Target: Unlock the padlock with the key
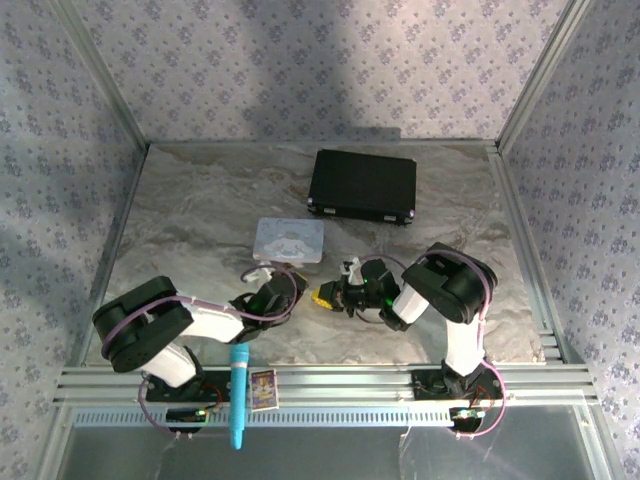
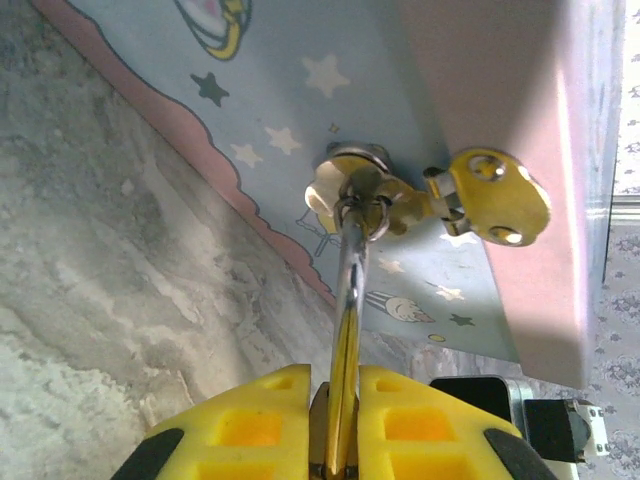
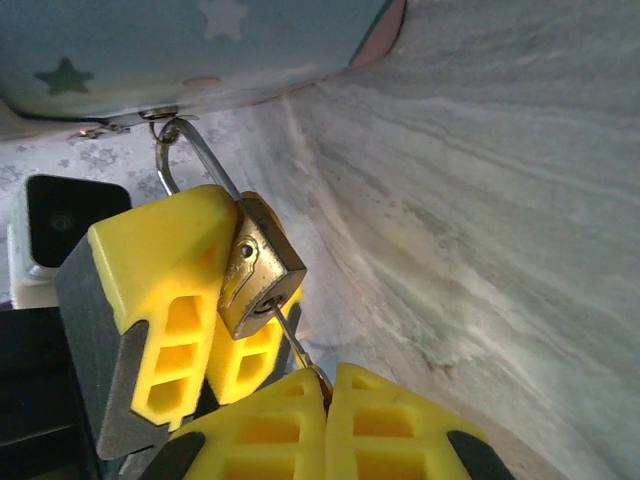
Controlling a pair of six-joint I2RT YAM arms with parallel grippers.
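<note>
Padlock (image 3: 258, 272): it's sitting near the middle of the worktop (image 3: 480, 200), just on the near side of the pastel tin (image 1: 290, 240), with its keyhole facing the right arm.
Key (image 3: 297, 348): its thin blade is going into the keyhole; how deep, I'm not able to tell.
Right end effector (image 3: 326, 392): its pads are pressing together on the key's head.
Left end effector (image 2: 340, 390): it's pinching the padlock body and bracing it.
Shackle (image 3: 205, 160): it's reaching up to a small metal fitting at the tin's edge. One leg is hiding behind a yellow finger, so I'm not seeing whether it's free.
Step in hand: this is looking like the turning of the key.
Doing it well: I'd be rolling the right wrist about the blade's own line, not levering sideways, since that blade is looking thin enough to bend. The left should be gripping firmly so the body isn't twisting along.
</note>
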